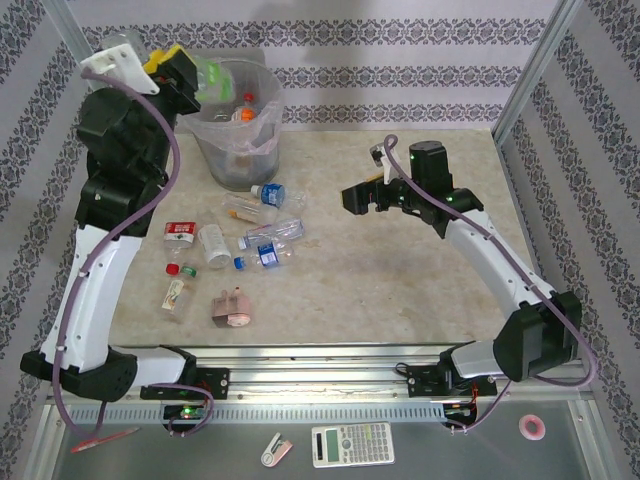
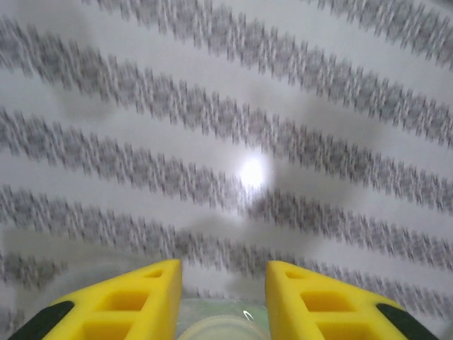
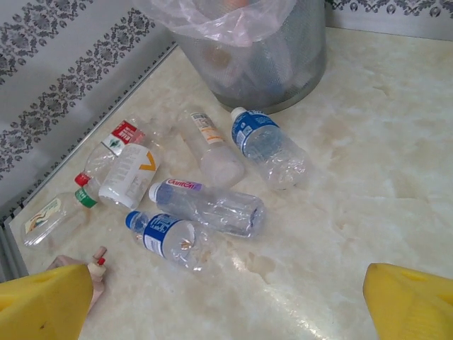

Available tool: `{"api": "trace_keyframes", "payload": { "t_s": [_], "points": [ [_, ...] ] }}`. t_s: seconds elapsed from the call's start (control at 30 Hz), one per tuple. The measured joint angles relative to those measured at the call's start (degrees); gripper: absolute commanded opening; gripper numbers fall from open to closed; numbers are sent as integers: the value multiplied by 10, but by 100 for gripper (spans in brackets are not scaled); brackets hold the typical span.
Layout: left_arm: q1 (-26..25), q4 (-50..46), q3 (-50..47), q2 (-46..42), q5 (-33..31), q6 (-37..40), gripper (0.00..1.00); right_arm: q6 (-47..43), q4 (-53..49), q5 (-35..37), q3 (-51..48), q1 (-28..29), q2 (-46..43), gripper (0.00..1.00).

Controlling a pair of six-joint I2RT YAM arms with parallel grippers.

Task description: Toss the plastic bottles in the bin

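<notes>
Release step in hand: left gripper [image 1: 197, 78] raised at left rim of bin [image 1: 240, 150], pinched nearly closed on clear green-label bottle [image 1: 212, 76]. Next: nudge over bin mouth if short, then spread jaws and drop. Right gripper [image 1: 372, 197] spread fully, empty, hovering over table [image 1: 400, 290] right of leftover bottles [image 1: 268, 243]. Leftovers clustered on table just in front of bin; several already inside.

White wallpaper [image 1: 420, 55] with grey damask bands on every side.
Framed by aluminium posts [image 1: 535, 65]; beige marbled counter [image 1: 400, 280] edged in front by a metal rail [image 1: 320, 385]; grey shelf [image 1: 450, 455] beneath, bearing a calculator [image 1: 351, 444] and pink tape roll [image 1: 532, 427]; soft glare spot [image 2: 251, 172] on the wall.
</notes>
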Motion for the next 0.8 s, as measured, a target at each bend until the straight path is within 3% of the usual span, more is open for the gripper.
{"api": "trace_keyframes", "payload": {
  "t_s": [0.33, 0.6, 0.67, 0.7, 0.73, 0.77, 0.8],
  "points": [
    [0, 266, -53, -11, -17, 152, 0, 0, 1, -21, 48, -7, 33, 98],
    [9, 298, -12, 74, 4, 164, 0, 0, 1, -32, 62, -19, 48, 98],
    [31, 289, 3, 112, 26, 141, 10, 0, 1, -34, 62, -22, 48, 98],
    [49, 279, 17, 138, 40, 122, 25, 0, 0, -36, 62, -22, 48, 98],
    [65, 265, 32, 164, 52, 105, 60, 0, 0, -36, 62, -25, 48, 98],
    [79, 246, 50, 191, 61, 91, 79, 0, 0, -38, 62, -26, 48, 98],
    [92, 219, 76, 225, 70, 75, 84, 0, 0, -40, 62, -26, 48, 98]
  ]
}}
